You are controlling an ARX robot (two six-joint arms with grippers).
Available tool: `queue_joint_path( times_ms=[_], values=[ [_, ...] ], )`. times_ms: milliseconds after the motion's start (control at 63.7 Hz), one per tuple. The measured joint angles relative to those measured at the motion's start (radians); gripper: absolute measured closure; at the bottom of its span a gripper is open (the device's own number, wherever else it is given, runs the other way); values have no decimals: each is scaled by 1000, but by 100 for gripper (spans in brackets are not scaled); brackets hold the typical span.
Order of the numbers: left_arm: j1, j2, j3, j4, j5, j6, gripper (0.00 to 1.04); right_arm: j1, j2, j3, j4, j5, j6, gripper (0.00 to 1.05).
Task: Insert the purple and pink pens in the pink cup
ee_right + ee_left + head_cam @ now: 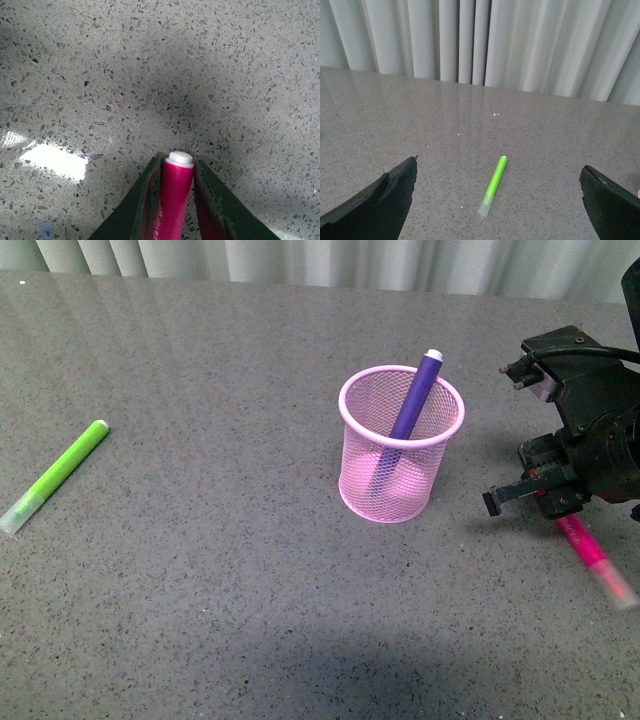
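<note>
Centrally, grey speckled table [200,620] is occupied by pink cup [362,475], stood upright. Right gripper [176,172] is seen right of cup, apart from it, fingers clamped on pink pen [590,552], which is kept outside cup. Left gripper [497,166] is spread wide, nothing held. Purple pen [416,395] is leaned inside cup, white tip above rim. Green marker [60,472] is laid flat well left of cup.

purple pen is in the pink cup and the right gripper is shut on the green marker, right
Not quite. The right gripper is shut on the pink pen, as the right wrist view shows; the green marker lies loose on the table. The purple pen is in the pink cup.
</note>
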Motion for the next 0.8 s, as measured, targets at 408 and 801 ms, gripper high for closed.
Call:
queue_joint_path(
  times_ms=[408,801],
  values=[
    [0,0,0,0,0,0,8,8,-158,67,-3,23,93,96],
    [0,0,0,0,0,0,8,176,-274,309,-7,100,397,96]
  ],
)
